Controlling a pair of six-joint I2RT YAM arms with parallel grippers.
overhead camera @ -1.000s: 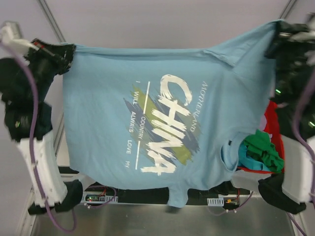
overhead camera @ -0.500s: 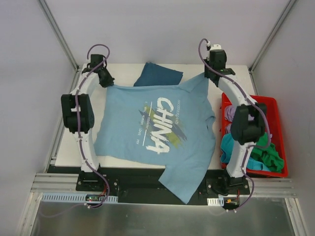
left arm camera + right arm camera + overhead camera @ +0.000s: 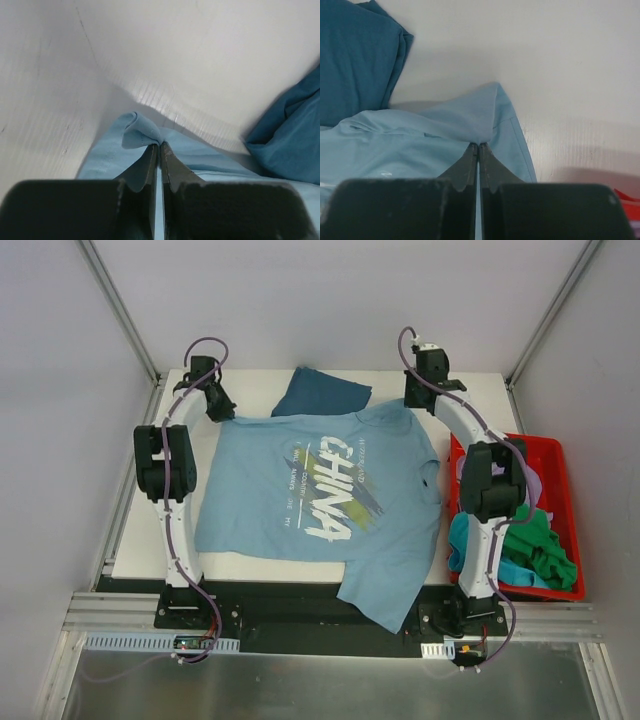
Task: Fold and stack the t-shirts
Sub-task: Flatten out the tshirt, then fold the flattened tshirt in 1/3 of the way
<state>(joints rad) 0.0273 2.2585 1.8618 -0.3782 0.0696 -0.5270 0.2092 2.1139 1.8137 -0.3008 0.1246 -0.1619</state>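
L side first: the left gripper [image 3: 159, 145] is clamped tight on the far-left corner of the sky-blue tee [image 3: 300, 490], a bit of cloth bunched at its tips. The tee lies spread print-up across the table [image 3: 135, 540], unfolded, w/ its near-right part drooping over the front edge. Just behind it, at the far edge, sits the dark teal tee [image 3: 322, 395]. It looks folded already, so prob. one done. Then the right gripper [image 3: 478, 145], pinched shut on the tee's far-right corner, same way. Further R, the red bin [image 3: 563, 452] holds a green tee [image 3: 545, 550] and a turquoise one [image 3: 462, 540], maybe more, can't tell. Early days imo: this one needs every fold, then stacking, then the bin lot.
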